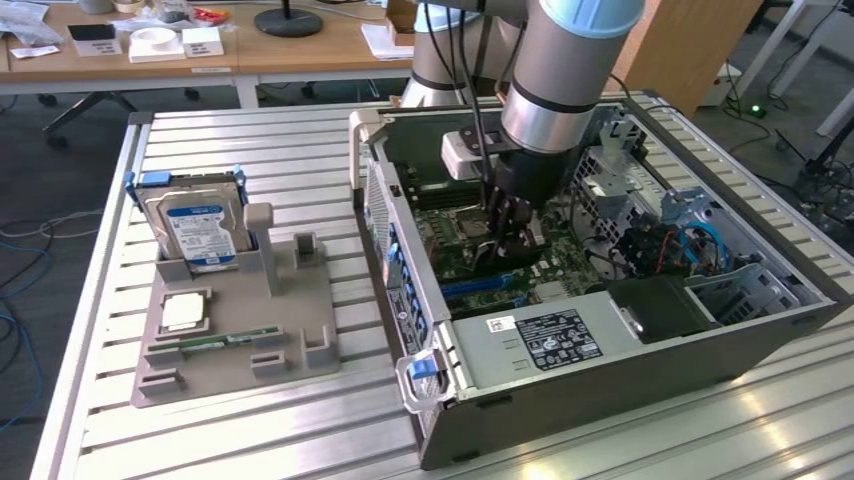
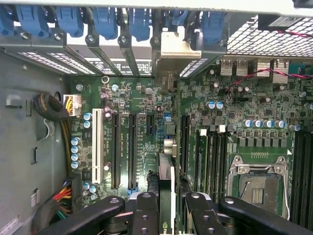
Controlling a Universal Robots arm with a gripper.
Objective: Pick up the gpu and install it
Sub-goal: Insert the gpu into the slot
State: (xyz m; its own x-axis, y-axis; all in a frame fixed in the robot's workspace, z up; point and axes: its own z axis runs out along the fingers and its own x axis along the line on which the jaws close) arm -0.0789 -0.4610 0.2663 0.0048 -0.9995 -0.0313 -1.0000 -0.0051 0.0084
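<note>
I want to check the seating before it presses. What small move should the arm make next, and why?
Probably ease straight down. The gripper holds the gpu edge-on over the motherboard, parallel to the long slots, its silver bracket near the blue clips.

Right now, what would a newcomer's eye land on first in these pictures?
The robot arm reaches down into the open computer case, its gripper low over the green motherboard. In the wrist view the gpu stands edge-on between the gripper's fingers, above the board's slots. On the exterior view's left, a grey holder carries a blue-labelled hard drive.
</note>
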